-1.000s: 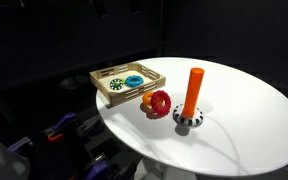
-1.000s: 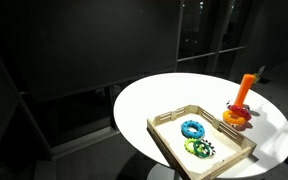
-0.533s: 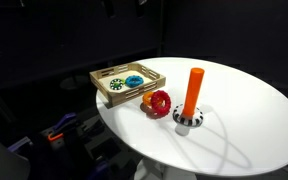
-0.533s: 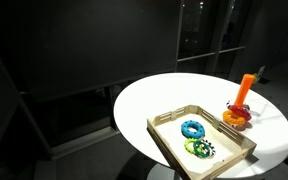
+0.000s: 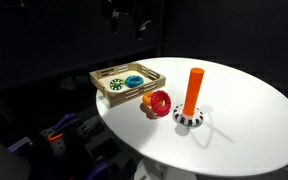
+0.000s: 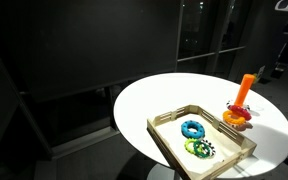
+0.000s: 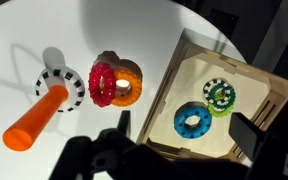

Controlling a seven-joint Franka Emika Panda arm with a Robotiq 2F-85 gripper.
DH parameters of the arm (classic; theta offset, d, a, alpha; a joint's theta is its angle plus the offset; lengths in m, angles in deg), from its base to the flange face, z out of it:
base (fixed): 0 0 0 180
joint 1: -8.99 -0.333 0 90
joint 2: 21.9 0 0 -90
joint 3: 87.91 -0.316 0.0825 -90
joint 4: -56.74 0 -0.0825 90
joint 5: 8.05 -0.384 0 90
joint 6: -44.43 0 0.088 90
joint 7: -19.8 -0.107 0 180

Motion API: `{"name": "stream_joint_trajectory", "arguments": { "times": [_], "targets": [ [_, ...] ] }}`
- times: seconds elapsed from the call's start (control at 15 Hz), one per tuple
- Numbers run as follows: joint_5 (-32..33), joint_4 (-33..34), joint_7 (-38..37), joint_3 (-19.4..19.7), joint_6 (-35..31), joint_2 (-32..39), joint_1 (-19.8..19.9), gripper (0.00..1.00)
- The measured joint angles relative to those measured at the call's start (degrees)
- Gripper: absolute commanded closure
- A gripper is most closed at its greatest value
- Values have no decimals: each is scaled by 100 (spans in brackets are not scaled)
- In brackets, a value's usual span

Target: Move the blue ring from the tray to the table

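The blue ring (image 7: 192, 121) lies flat in the light-wood tray (image 7: 169, 90), next to a green ring (image 7: 220, 95) with a black-and-white top. It shows in both exterior views (image 5: 134, 80) (image 6: 192, 128), as does the tray (image 5: 129, 66) (image 6: 169, 150), which sits near the edge of the white round table (image 5: 244, 120). My gripper (image 7: 184, 135) is open and empty, high above the tray, with the blue ring between its fingers in the wrist view. In an exterior view the gripper (image 5: 127, 22) is a dark shape at the top.
An orange peg (image 5: 193, 92) stands on a black-and-white base beside the tray. A red ring (image 5: 160, 102) and an orange ring (image 7: 129, 85) lean together between the peg and the tray. The surroundings are dark.
The gripper has come down into the top of an exterior view. The rings, tray and peg have not moved.
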Motion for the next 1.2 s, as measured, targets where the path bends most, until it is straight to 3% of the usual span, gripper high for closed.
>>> {"name": "stream_joint_trajectory", "arguments": {
  "times": [0.47,1.2],
  "targets": [
    [20,203,-537,-537,-474,834,0,0],
    [-2,278,-613,-576,-744,1141,-14,0]
  ]
}}
